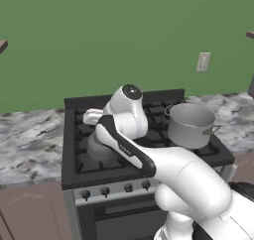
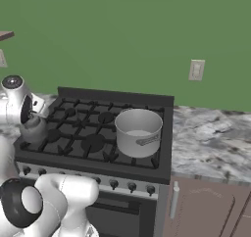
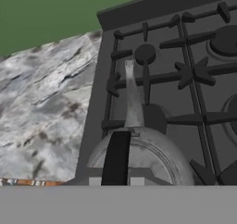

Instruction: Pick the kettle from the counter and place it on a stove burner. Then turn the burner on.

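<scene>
The kettle [image 3: 139, 158] sits on the stove's [image 1: 79, 169] nine-o'clock edge, spout toward twelve; the closed gripper [image 3: 115, 181] clamps its handle [image 3: 115, 158]; bench [image 3: 46, 102] alongside.

Dull-grey kettle [image 3: 139, 158] with dark handle; black stove [image 1: 79, 169]; grey-white veined marble counter [image 3: 46, 107]; green wall [image 1: 99, 45].

arm [image 1: 149, 159]: bent, reaching forward-left | jaws: closed, pointing down

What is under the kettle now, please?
The kettle is over the black grates of the stove, at its front left part near the counter. The burner below it is covered, so whether it rests there is unclear.
</scene>
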